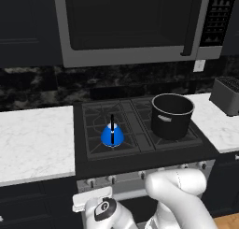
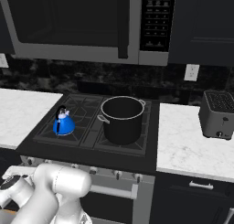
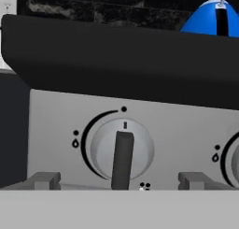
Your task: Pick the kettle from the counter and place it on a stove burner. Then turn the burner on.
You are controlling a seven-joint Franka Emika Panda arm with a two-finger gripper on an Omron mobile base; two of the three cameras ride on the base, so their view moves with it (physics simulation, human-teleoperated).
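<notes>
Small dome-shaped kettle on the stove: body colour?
Bright blue kettle with a black handle; clearest in the left base view.

Arm (image 1: 179,195): glossy white, rounded, bulbous segments. Dark joint cap with small white round mark; flat white flange beside it. Finger tips (image 3: 46,180) grey, blocky.
</notes>
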